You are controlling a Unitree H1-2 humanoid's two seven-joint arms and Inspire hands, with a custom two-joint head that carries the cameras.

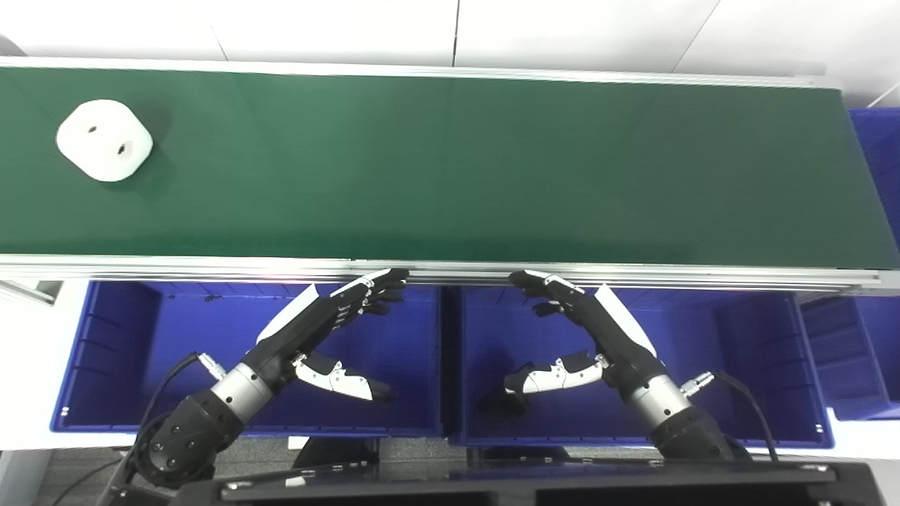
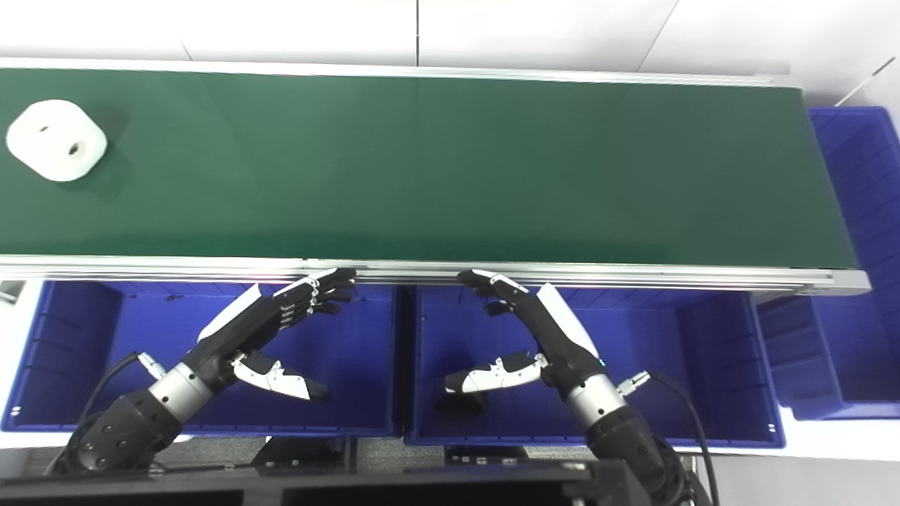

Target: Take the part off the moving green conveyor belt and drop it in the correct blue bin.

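Two hands wait below the belt, and neither holds anything. The left hand (image 1: 320, 330) hangs over the left blue bin (image 1: 105, 365), fingers spread and thumb swung wide; the right hand (image 1: 587, 334) mirrors it over the middle blue bin (image 1: 738, 372), just as empty and splayed. Both sets of fingertips reach up near the conveyor's metal rail (image 1: 211, 266).

The part (image 1: 104, 139) sits far off at the left end of the green conveyor belt (image 1: 492, 169), well apart from either hand. It is a white, rounded block with softened corners and two small holes in its top face. I'd judge it stiff and fairly light, probably plastic, though from here the material is hard to be sure of. The smooth, curved sides look slippery, so a pinch on a corner might skid; better to span it across opposite flat sides, thumb against fingers, from above.

A further blue bin (image 1: 875, 161) stands past the belt's right end. Something small and dark lies in the middle bin under the right thumb.
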